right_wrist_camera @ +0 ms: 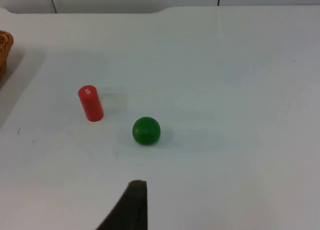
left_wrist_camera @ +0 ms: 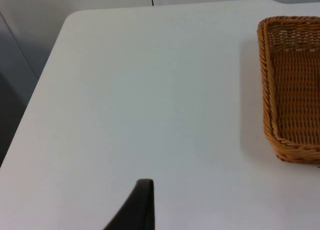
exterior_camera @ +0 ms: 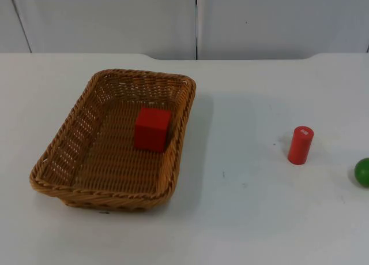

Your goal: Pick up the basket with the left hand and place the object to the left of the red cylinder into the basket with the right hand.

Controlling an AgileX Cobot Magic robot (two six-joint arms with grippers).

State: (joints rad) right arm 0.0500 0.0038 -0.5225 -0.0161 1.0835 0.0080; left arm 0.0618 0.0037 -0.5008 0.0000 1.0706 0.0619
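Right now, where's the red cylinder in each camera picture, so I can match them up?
Top view: the red cylinder stands upright right of the basket, with the green ball further right.
Left wrist view: not in it.
Right wrist view: upright beside the green ball.
Shared landmark: the green ball, apart from the cylinder.

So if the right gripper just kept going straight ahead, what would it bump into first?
Probably the small green ball, which sits nearly in line ahead of the right gripper's black fingertip; the upright red cylinder stands off to one side.
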